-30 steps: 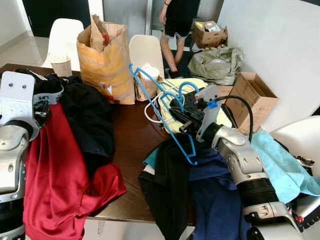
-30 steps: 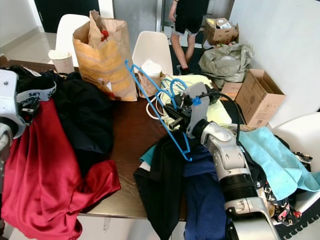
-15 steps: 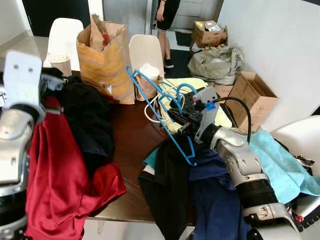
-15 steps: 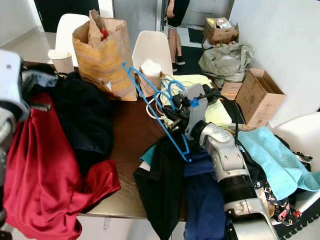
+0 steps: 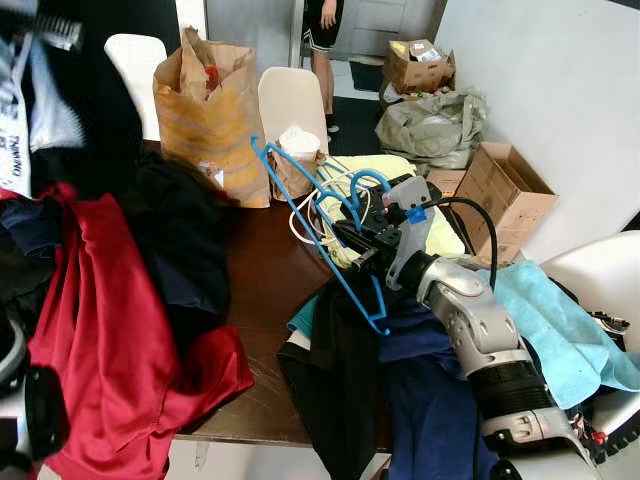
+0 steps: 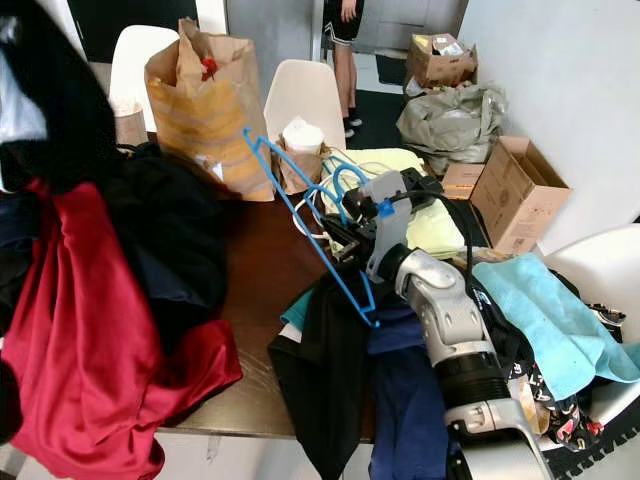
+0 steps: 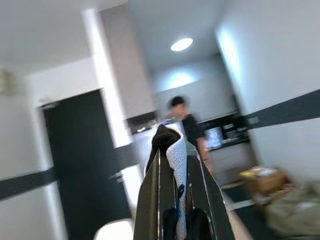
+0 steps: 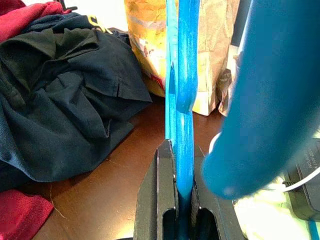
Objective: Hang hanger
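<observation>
A blue plastic hanger slants above the dark table, its hook toward the far side. My right gripper is shut on it near the hook; the right wrist view has the blue hanger pinched between the fingers. My left gripper is raised high and shut on a black and white garment. That garment hangs at the upper left, over the table's left end. Dark clothes lie under the right arm.
A red cloth and a black garment cover the table's left half. A brown paper bag stands at the back, white chairs behind it. A cardboard box and a teal towel are on the right. A person stands in the far doorway.
My left arm has risen out of the eye views, lifting the black and white garment, which now hangs at the upper left. The right gripper and hanger have stayed in place.
</observation>
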Robot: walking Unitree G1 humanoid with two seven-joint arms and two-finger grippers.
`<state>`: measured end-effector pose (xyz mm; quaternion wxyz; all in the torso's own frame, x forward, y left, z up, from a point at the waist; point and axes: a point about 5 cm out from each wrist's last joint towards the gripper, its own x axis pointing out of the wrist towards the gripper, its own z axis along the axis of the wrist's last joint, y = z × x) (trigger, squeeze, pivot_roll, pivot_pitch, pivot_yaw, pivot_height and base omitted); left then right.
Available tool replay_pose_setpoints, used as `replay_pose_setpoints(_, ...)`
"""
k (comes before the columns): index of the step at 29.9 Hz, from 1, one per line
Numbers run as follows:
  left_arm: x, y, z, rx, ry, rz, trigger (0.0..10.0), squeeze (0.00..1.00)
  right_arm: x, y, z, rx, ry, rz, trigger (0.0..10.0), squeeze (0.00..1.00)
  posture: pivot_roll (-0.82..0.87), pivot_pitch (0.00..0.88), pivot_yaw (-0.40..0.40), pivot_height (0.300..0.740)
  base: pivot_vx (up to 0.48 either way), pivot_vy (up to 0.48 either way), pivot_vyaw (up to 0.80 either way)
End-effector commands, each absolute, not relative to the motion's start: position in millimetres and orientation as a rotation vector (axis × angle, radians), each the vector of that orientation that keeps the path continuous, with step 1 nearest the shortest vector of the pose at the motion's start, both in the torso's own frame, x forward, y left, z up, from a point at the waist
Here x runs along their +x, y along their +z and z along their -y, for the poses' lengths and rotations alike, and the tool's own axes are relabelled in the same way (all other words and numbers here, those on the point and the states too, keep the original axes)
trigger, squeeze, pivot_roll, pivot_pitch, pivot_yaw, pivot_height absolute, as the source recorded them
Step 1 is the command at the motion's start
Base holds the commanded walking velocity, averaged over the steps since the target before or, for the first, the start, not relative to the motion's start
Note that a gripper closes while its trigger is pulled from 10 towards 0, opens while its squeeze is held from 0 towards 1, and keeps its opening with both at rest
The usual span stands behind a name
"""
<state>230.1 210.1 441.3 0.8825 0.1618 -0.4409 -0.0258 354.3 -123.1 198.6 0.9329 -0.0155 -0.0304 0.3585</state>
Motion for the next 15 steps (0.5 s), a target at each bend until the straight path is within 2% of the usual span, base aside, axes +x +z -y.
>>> replay_pose_setpoints(1, 233.2, 435.9, -199.0, 0.305, -0.148, 0.89, 10.0, 0.0, 356.0, 199.7, 124.2, -0.032, 0.722, 0.072, 10.0, 0.0, 0.05, 0.056, -0.08, 0.74, 0.0, 0.0, 0.0)
replay_pose_setpoints(5, 237.9, 421.8, -183.1, 0.262, -0.299, 0.813, 10.0, 0.0, 356.5, 200.4, 122.9, -0.029, 0.721, 0.076, 10.0, 0.0, 0.05, 0.055, -0.079, 0.74, 0.0, 0.0, 0.0)
replay_pose_setpoints(13, 244.5, 402.0, -170.7, 0.289, -0.419, 0.691, 10.0, 0.0, 355.8, 205.0, 121.5, 0.028, 0.752, 0.092, 10.0, 0.0, 0.06, 0.054, -0.078, 0.74, -0.332, 0.0, 0.0)
replay_pose_setpoints(15, 244.9, 400.0, -169.8, 0.287, -0.428, 0.681, 10.0, 0.0, 351.6, 209.2, 119.4, 0.084, 0.814, 0.104, 10.0, 0.0, 0.06, 0.053, -0.078, 0.74, -0.311, 0.0, 0.0)
